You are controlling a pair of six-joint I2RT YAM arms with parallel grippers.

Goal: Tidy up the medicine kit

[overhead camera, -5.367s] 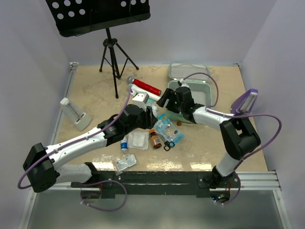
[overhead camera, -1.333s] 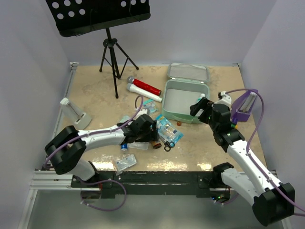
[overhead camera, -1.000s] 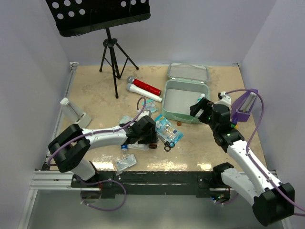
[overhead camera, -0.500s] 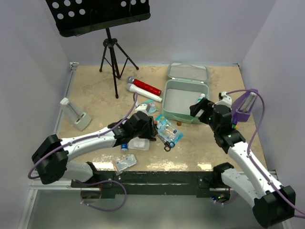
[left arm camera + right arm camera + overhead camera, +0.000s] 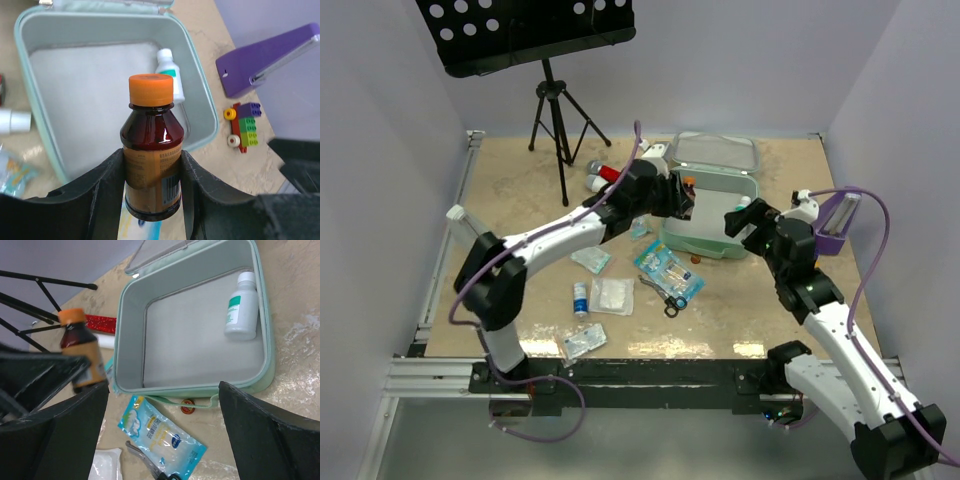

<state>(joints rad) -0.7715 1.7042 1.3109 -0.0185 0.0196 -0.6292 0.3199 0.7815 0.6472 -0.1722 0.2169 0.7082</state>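
Left arm (image 5: pixel 555 235): stretched long from its base at the near left, reaching diagonally across the table to the left rim of the medicine kit (image 5: pixel 712 212). Left gripper (image 5: pixel 152 170): fingers clamped on the lower body of an amber bottle (image 5: pixel 151 155) with an orange cap, held upright. Whether the bottle hangs over the kit's interior or just outside its left wall is hard to tell.

Right arm (image 5: pixel 830 320): rises from the near right, elbow bent, wrist aimed at the kit's right side. Right gripper (image 5: pixel 162 440): jaws spread wide, holding nothing, off the table near the kit's near-right corner.

Table (image 5: pixel 520 200): beige marbled top, pale lilac walls on three sides. Black music stand (image 5: pixel 555 100) on a tripod at the far left.

Medicine kit: mint green, open, far right of centre; lid (image 5: pixel 715 150) laid back behind it. Inside, one white bottle (image 5: pixel 242 305) with a green label, standing near the right wall.

Purple stand (image 5: pixel 835 220) at the right edge; white stand (image 5: pixel 475 238) at the left edge. Loose in front of the kit: blue sachet (image 5: pixel 160 432), white gauze pad (image 5: pixel 611 296), small vial (image 5: pixel 580 298).
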